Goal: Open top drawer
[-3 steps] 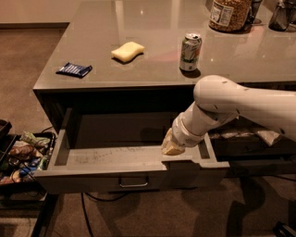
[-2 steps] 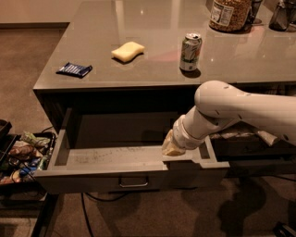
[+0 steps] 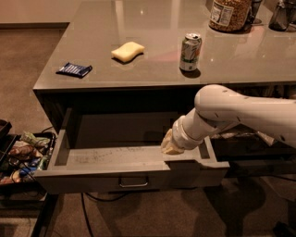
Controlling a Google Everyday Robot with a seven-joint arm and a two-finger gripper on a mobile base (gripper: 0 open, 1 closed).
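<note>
Judging from the near edge, the top drawer (image 3: 106,178) already stands well out from under the table (image 3: 152,76). Its dark front is towards the camera, and the metal loop handle (image 3: 134,183) at its centre is free and untouched. The shallow scuffed floor is bare to view. To the left, low down, sits a tray of mixed clutter (image 3: 23,155).

The gripper (image 3: 172,144) is down inside the drawer at its right end, against the inner face of the front panel. It is closed, but whether on anything cannot be told, since the wrist hides its tip. The white arm (image 3: 240,111) reaches in from the right.

The opening looks nearly done. To finish it well, any last pull should run straight out along the drawer's slides. The contact is off-centre, so a skewed pull could rack the drawer. The arm should then lift clear without catching the rim.

Farther back on the table are a blue packet (image 3: 74,69), a yellow sponge (image 3: 127,51) and a drink can (image 3: 190,52). A jar (image 3: 230,14) stands at the far edge.

Against the frame a second ago, little differs. The drawer is out about as far, the gripper sits at the same spot, and only the bend of the arm seems slightly lower.
</note>
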